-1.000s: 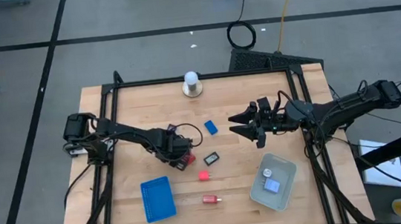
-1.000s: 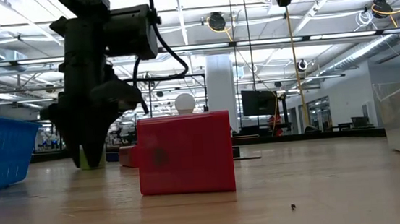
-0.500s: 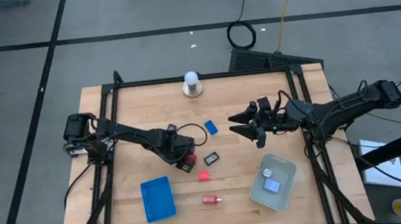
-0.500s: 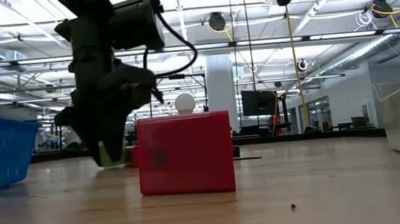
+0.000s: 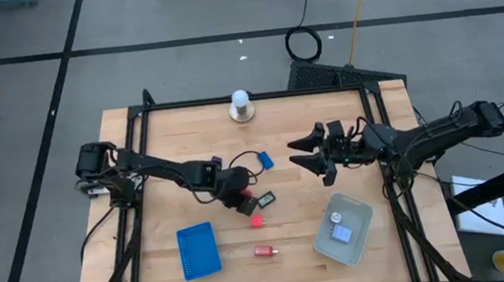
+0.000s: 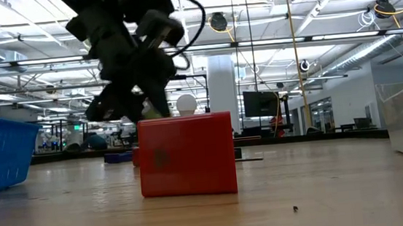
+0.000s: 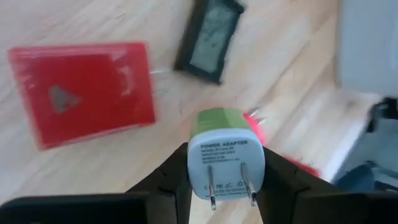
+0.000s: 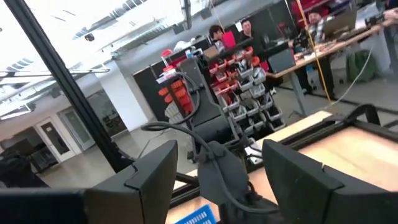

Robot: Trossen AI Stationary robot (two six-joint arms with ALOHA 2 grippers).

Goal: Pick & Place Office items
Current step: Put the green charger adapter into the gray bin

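My left gripper (image 7: 226, 177) is shut on a white power adapter (image 7: 226, 152) with a green back and two metal prongs. It hangs above the table's middle (image 5: 242, 202). Under it lie a red block (image 7: 84, 90) and a black rectangle with a pale label (image 7: 210, 40). Further office items rest flat on the wood: a blue block (image 5: 264, 160), a small red block (image 5: 257, 220) and a red piece (image 5: 264, 250) near the front. My right gripper (image 5: 302, 153) hangs open above the table's right half, with nothing between its fingers (image 8: 149, 177). My left gripper pinches the adapter by its two opposite side faces (image 7: 194, 168), one finger (image 7: 174, 180) on each. The pronged face is turned back toward the wrist. The fingers slant down toward the table's right side. The adapter (image 6: 146, 112) is lifted clear of the table.
A flat blue tray (image 5: 198, 250) lies at the front left. A clear grey bin (image 5: 359, 219) with small pieces stands at the front right. A white ball on a round base (image 5: 241, 106) stands at the far edge. A black frame (image 5: 133, 172) borders the table.
My left gripper, pointing straight down with the adapter on the table a second ago, has risen and gone toward the table's right edge. It has tipped up to a slant. The adapter has been lifted clear of the wood, still held.
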